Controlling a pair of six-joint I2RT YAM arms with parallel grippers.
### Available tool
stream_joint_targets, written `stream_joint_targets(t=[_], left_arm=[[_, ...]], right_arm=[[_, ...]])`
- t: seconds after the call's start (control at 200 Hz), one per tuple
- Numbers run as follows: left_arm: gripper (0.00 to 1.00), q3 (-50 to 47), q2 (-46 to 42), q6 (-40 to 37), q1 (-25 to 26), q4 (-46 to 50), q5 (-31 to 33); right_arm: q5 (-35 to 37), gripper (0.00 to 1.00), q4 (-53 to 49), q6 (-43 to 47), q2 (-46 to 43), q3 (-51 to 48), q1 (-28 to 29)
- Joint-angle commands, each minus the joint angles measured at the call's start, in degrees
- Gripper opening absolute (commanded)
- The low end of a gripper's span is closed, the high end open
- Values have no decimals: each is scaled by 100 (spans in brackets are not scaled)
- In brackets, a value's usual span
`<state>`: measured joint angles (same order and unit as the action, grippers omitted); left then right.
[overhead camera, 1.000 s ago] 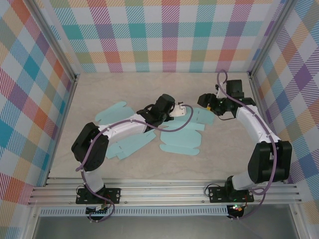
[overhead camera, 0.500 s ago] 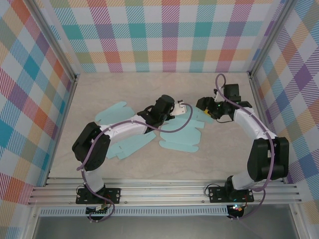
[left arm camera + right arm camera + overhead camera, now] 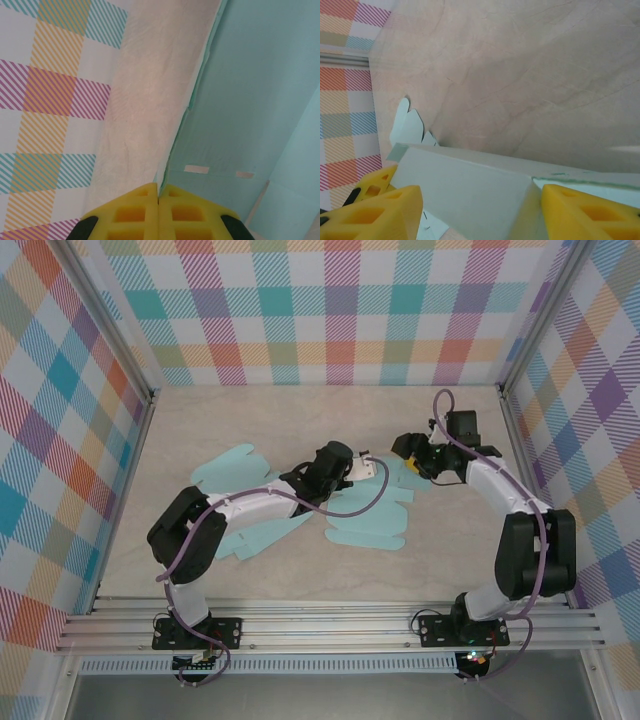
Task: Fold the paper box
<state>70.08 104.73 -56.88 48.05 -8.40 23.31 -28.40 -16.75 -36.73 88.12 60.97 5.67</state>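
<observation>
- Mid-fold: pinching box [image 3: 365,532] edge with left gripper [image 3: 158,200], clamped shut.
- Straddling raised panel [image 3: 465,182] with right gripper [image 3: 482,207], jaws apart.
- Next, likely: close right on panel, crease it inward.

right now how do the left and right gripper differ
The left gripper is shut on an edge of the box, while the right gripper is open, astride a raised panel. The left gripper comes at the box from the left, and the right gripper from the right. Both are yellow-tipped and at the same teal box.
</observation>
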Motion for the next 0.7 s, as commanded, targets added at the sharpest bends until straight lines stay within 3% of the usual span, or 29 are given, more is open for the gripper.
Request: stream_joint_targets(t=[0.0, 0.205, 0.415, 0.695], left_arm=[[0, -107, 95, -72, 108, -566, 102], [0, -212, 126, -187, 127, -671, 38], [0, -277, 134, -245, 134, -645, -43], [0, -233, 197, -263, 130, -643, -66]], right_arm=[[-43, 63, 151, -123, 155, 162, 43], [93, 57, 246, -160, 380, 178, 70], [77, 39, 316, -142, 579, 231, 83], [19, 43, 371, -87, 757, 238, 145]])
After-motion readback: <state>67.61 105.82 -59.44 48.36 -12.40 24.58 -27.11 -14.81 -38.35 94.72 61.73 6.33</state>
